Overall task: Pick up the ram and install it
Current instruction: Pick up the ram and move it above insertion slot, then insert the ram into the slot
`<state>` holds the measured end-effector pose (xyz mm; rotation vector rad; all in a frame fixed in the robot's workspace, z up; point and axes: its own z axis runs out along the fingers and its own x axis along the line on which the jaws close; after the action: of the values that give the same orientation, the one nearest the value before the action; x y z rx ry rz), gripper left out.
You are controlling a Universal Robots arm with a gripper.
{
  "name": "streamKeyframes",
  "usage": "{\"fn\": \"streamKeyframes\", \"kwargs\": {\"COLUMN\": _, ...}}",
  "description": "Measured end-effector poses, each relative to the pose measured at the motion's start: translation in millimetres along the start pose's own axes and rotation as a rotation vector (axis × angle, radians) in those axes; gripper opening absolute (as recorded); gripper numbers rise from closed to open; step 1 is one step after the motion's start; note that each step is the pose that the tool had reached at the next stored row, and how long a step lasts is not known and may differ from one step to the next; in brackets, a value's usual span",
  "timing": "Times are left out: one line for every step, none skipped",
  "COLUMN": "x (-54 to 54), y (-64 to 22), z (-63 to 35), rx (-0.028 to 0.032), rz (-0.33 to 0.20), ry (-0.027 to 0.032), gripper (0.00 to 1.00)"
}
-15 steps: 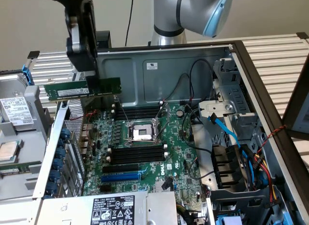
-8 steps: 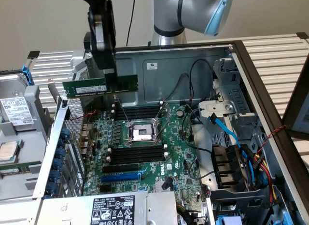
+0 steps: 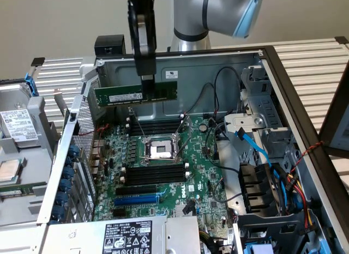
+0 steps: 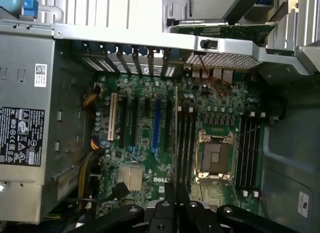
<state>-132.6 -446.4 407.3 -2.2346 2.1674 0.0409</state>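
Now: gripper [image 3: 148,89] pinching ram [image 3: 120,95] by top edge, jaws almost closed on it. Ram hanging level, high over near side of socket [image 3: 162,150], clear of board. Best handling, judging: aligning stick parallel over slots [image 3: 155,126] on near side of socket, descending straight.

The black two-fingered gripper [image 3: 147,88] covers the middle of the long, flat dark green ram [image 3: 117,95] that it clamps, up over the near side of the square silver processor socket [image 3: 161,150]. The ram's pale label is too small to read. The silver and light blue robot arm [image 3: 218,14], higher still, is cut off at the top edge. On the socket's near side, the grey metal power supply box [image 3: 71,235] runs off the bottom edge, its sticker print illegible. In the wrist view the ram appears edge-on as a thin line, its chips hidden.
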Motion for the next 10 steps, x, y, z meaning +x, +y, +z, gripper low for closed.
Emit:
{"fn": "streamKeyframes", "kwargs": {"x": 0.1, "y": -4.2, "z": 0.0, "rx": -0.0006, "rz": 0.000, "ry": -0.0017, "gripper": 0.13}}
{"fn": "streamKeyframes", "kwargs": {"x": 0.3, "y": -7.9, "z": 0.0, "rx": -0.0011, "rz": 0.000, "ry": -0.0032, "gripper": 0.13}}
{"fn": "streamKeyframes", "kwargs": {"x": 0.3, "y": -10.0, "z": 0.0, "rx": -0.0024, "rz": 0.000, "ry": -0.0040, "gripper": 0.13}}
{"fn": "streamKeyframes", "kwargs": {"x": 0.4, "y": -10.3, "z": 0.0, "rx": -0.0043, "rz": 0.000, "ry": -0.0044, "gripper": 0.13}}
{"fn": "streamKeyframes", "kwargs": {"x": 0.4, "y": -10.3, "z": 0.0, "rx": -0.0042, "rz": 0.000, "ry": -0.0044, "gripper": 0.13}}
{"fn": "streamKeyframes", "kwargs": {"x": 0.4, "y": -10.3, "z": 0.0, "rx": -0.0042, "rz": 0.000, "ry": -0.0044, "gripper": 0.13}}
{"fn": "streamKeyframes", "kwargs": {"x": 0.4, "y": -10.3, "z": 0.0, "rx": -0.0043, "rz": 0.000, "ry": -0.0044, "gripper": 0.13}}
{"fn": "streamKeyframes", "kwargs": {"x": 0.4, "y": -10.3, "z": 0.0, "rx": -0.0043, "rz": 0.000, "ry": -0.0043, "gripper": 0.13}}
{"fn": "streamKeyframes", "kwargs": {"x": 0.4, "y": -10.3, "z": 0.0, "rx": -0.0043, "rz": 0.000, "ry": -0.0044, "gripper": 0.13}}
{"fn": "streamKeyframes", "kwargs": {"x": 0.4, "y": -10.3, "z": 0.0, "rx": -0.0043, "rz": 0.000, "ry": -0.0043, "gripper": 0.13}}
